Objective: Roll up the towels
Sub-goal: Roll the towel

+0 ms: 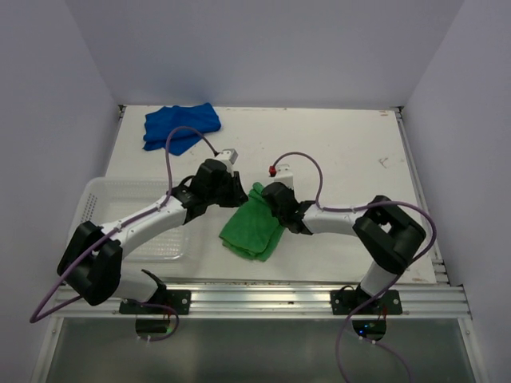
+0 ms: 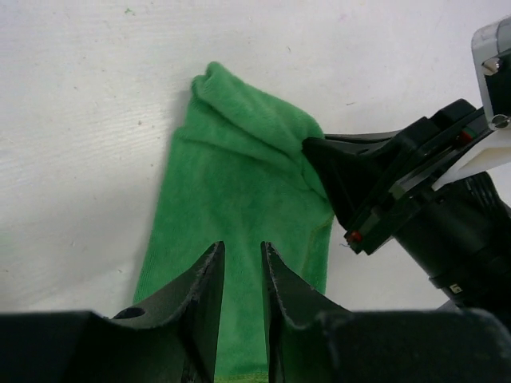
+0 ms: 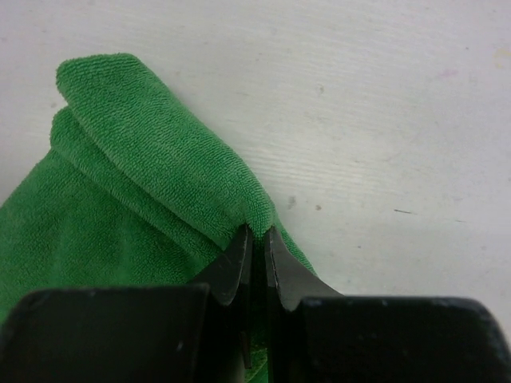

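Observation:
The green towel (image 1: 254,230) lies folded lengthwise in the middle of the table, its far end turned over into a thick fold (image 3: 152,136). My right gripper (image 3: 256,234) is shut on the corner of that fold, as the left wrist view also shows (image 2: 313,148). My left gripper (image 2: 242,252) hovers well above the table by the green towel's far left edge, its jaws a narrow gap apart with nothing between them. From above, both grippers meet at the towel's far end, left (image 1: 239,196) and right (image 1: 263,196). The blue towel (image 1: 182,126) lies crumpled at the far left of the table.
A white perforated basket (image 1: 94,193) sits at the near left, under the left arm. White walls close in the table on three sides. A metal rail (image 1: 263,297) runs along the near edge.

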